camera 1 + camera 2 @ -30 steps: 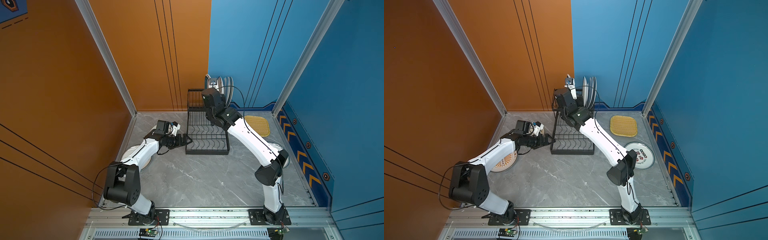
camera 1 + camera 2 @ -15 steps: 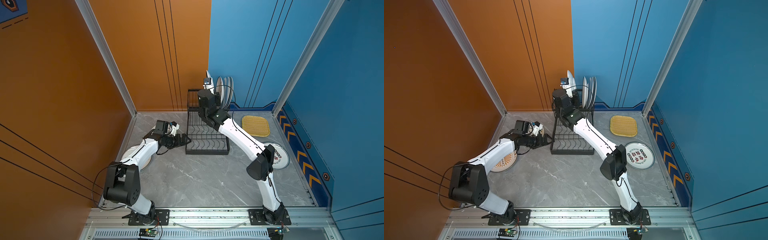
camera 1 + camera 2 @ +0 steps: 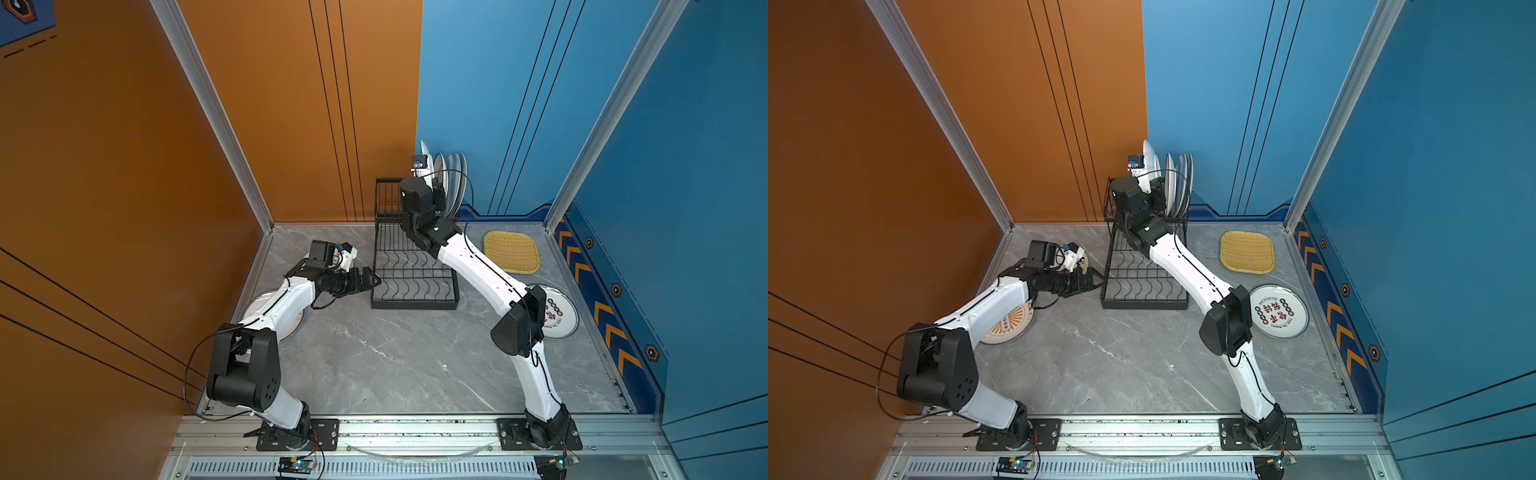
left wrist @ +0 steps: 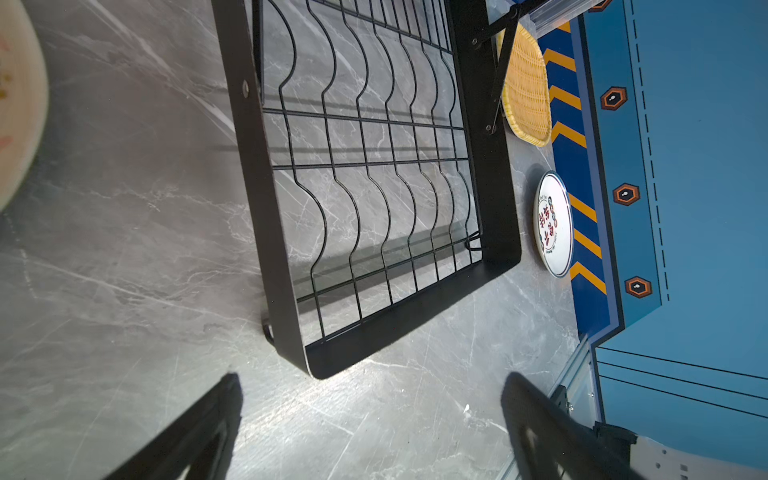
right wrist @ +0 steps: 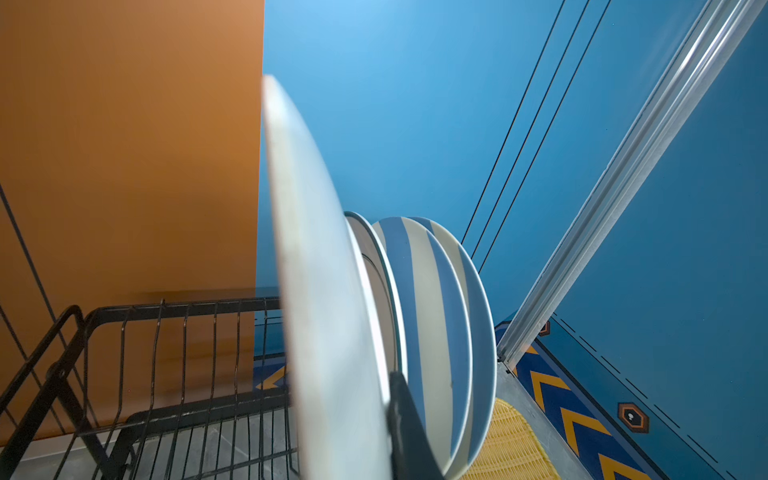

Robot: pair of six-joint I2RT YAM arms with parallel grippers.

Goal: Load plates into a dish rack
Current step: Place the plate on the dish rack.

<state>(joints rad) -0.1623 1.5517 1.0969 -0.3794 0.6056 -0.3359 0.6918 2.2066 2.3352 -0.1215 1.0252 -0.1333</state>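
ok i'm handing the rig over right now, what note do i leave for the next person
Right pincer: shut on a white plate, on edge over the dish rack's rear tier beside the racked plates; seated or not, cannot tell.
Left pincer: open, empty, low by the rack's left side.
Done: three plates racked, two striped.
Left: seat the held plate, then load the yellow tray, printed plate and cream plate, all flat on the table.

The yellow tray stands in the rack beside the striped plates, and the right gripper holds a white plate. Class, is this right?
No. The yellow tray lies flat on the table beside the rack, as both top views show. The right gripper does hold a white plate.
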